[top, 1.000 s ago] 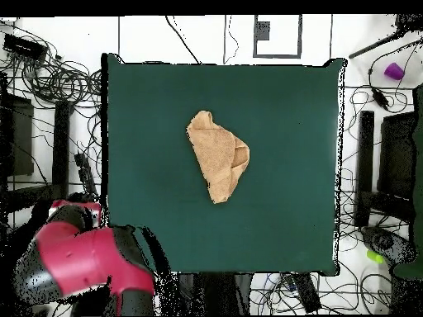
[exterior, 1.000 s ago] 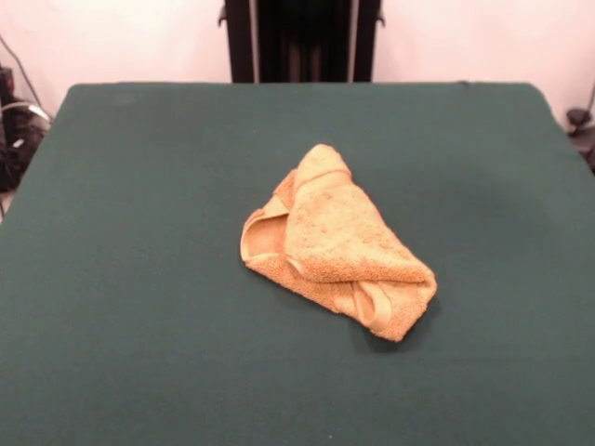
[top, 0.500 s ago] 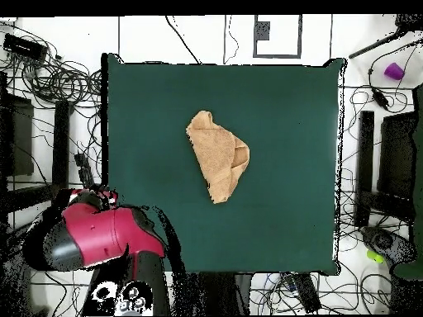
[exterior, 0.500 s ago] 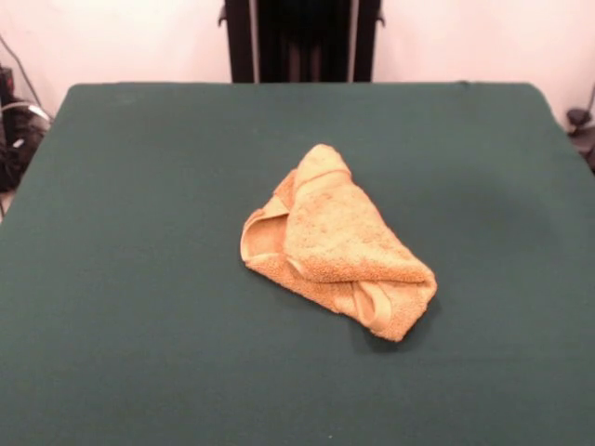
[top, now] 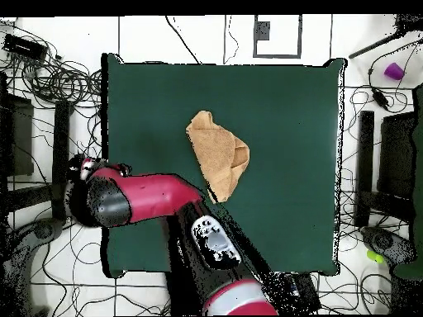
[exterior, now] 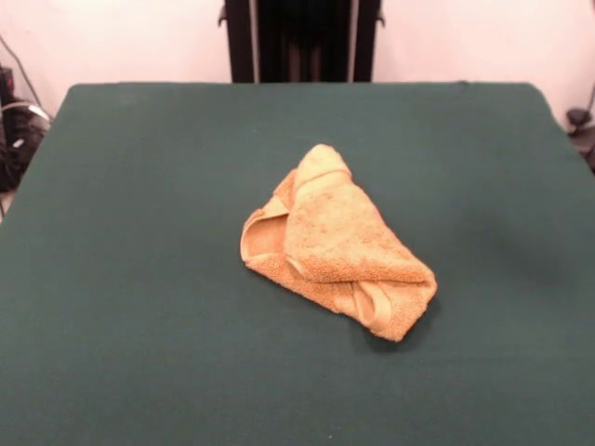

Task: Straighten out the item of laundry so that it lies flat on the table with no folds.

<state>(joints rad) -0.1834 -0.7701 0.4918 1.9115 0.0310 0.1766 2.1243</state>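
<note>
The item of laundry is a golden-orange towel, folded over itself into a rough triangular bundle near the middle of the green table. A smooth woven band loops out at its near right corner and a hem shows at its left. From above, the towel lies at the centre of the table. The red and black arm reaches over the table's bottom-left part, and its red link ends just short of the towel's lower tip. No gripper shows in either view.
Cables and black equipment crowd the floor around the table. A small purple object sits off the table's upper right. Dark gear stands beside the table's left edge in the front view.
In the overhead view the arm has swung from the bottom-left corner, off the table, up and right over the table's lower left. The towel has not moved.
</note>
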